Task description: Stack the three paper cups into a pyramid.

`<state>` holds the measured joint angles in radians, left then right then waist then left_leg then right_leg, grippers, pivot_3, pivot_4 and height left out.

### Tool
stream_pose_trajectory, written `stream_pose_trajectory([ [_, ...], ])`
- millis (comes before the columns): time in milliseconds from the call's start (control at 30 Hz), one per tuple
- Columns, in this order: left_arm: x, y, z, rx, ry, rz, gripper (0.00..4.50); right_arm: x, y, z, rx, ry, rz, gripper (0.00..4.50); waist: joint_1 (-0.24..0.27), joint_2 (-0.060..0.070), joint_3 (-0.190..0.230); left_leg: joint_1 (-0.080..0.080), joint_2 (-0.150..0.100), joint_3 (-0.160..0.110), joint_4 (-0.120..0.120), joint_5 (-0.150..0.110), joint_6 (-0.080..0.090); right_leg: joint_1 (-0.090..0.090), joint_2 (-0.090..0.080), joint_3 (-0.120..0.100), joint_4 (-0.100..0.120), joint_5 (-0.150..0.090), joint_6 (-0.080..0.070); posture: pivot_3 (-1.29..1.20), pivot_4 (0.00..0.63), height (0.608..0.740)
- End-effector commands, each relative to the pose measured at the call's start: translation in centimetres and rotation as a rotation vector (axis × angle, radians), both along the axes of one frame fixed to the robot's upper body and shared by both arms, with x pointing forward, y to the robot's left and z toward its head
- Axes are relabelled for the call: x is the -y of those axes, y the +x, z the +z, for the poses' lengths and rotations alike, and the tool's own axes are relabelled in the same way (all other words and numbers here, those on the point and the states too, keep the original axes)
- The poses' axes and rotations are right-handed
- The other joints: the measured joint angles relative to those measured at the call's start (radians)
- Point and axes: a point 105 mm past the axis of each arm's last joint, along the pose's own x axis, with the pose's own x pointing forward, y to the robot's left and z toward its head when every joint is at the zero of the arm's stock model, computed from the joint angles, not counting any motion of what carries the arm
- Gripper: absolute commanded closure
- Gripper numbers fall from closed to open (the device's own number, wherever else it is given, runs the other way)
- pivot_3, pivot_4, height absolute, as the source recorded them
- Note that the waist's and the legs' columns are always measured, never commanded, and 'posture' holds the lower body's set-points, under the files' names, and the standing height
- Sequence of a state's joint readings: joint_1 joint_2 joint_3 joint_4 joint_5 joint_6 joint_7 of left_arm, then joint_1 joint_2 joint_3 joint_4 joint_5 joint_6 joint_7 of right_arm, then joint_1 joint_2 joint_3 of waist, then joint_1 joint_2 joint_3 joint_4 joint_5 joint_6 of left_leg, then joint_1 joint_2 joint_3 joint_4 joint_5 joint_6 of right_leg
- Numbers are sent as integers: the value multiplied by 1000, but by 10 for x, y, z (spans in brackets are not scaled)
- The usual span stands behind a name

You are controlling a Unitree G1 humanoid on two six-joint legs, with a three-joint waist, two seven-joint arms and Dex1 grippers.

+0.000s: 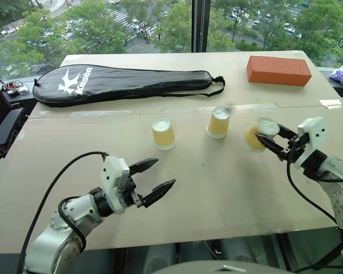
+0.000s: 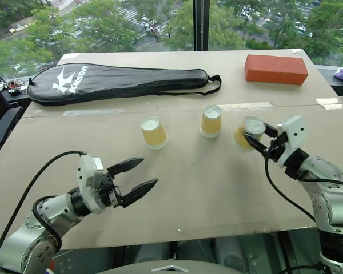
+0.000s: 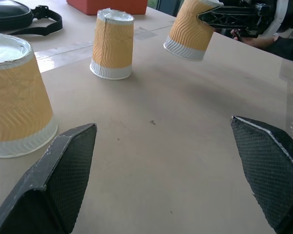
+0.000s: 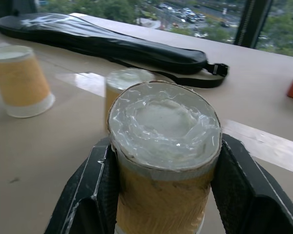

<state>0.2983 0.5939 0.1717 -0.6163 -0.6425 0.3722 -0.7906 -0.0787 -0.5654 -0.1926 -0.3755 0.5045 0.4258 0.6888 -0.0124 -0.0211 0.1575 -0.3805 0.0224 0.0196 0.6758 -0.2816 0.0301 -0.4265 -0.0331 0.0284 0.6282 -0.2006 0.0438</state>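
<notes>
- Waiting at the left, the left pincer [image 1: 151,180] hovers low over the near part of the table [image 1: 217,188], fingers wide apart and holding nothing.
- Standing beyond it, the left cup [image 1: 163,133] sits upside down on the table, white base up and wide rim down; its sides are yellow-tan with a wavy pattern.
- Sitting near the table's middle, the middle cup [image 1: 219,122] is also inverted, and a gap separates it from the left cup.
- Gripping the third cup [image 1: 256,137] by its sides, the right pincer [image 1: 270,141] is clamped on it just right of the middle cup; the left wrist view shows that cup tilted and off the table.
- Judging from this, the step in hand is carrying the third cup toward the other two to cap the pyramid.
- The two base cups stand apart, so the top cup would likely lack support on both; bringing them side by side, perhaps with the free left pincer, seems needed first.
- Setting the top cup down calls for levelling it, centring it over both bases, and releasing gently, since light paper cups should tip easily.
</notes>
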Motion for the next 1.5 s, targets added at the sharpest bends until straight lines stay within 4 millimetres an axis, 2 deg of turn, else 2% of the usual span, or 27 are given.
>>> stream_pose_trajectory([
  [33, 2, -6, 10, 68, 7, -6, 0, -13, -13, 3, 5, -14, 105, 2659, 2, 0, 0, 0, 0, 0, 0, 0, 0, 0, 0, 0, 0, 0, 0, 0, 150, 740],
  [133, 2, -10, 8, 70, 12, -2, 0, -20, -20, -8, -15, -46, 158, 2659, 2, 0, 0, 0, 0, 0, 0, 0, 0, 0, -1, 0, 0, 0, 0, 0, 150, 740],
  [267, 2, -12, 8, 71, 10, 4, 0, -22, -18, -16, -15, -61, 158, 2659, 1, 0, 0, 0, 0, 0, 0, 0, 0, 0, -1, 0, 0, -1, 1, 0, 150, 740],
  [567, 1, -10, 8, 79, 13, 22, 0, -37, -12, -23, 14, -90, 192, 2659, 1, 0, 0, 0, 0, 0, 0, 0, 0, 0, -1, 0, 0, -1, 1, 0, 150, 740],
  [700, 0, -10, 8, 79, 13, 29, 0, -42, -11, -20, 31, -78, 200, 2659, 1, 0, 0, 0, 0, 0, 0, 0, 0, 0, -1, 0, 0, -1, 1, 0, 150, 740],
  [867, 0, -11, 8, 75, 7, 38, 0, -74, -16, -14, 78, -114, 332, 2659, -3, 0, 0, 0, 0, 0, 0, 0, 0, 0, -1, 0, 0, -1, 1, 0, 150, 740],
  [1133, -5, -17, 7, 67, 11, 60, 0, -114, -7, -10, 117, -156, 430, 2659, -2, 0, 0, 0, 0, -2, 0, 0, 0, 0, 0, 0, 0, 1, -2, 0, 150, 740],
  [1300, -6, -22, 6, 62, 13, 75, 0, -128, -1, -6, 126, -171, 458, 2659, 1, -1, 0, 0, 0, -2, 0, 0, 0, 0, -1, -1, 0, 1, -2, 0, 150, 740],
  [1500, -8, -24, 6, 63, 14, 95, 0, -129, 13, -10, 124, -205, 438, 2659, 0, -1, 0, 0, 0, -2, 0, 0, 0, 0, -1, -1, 0, 1, -2, 0, 150, 740],
])
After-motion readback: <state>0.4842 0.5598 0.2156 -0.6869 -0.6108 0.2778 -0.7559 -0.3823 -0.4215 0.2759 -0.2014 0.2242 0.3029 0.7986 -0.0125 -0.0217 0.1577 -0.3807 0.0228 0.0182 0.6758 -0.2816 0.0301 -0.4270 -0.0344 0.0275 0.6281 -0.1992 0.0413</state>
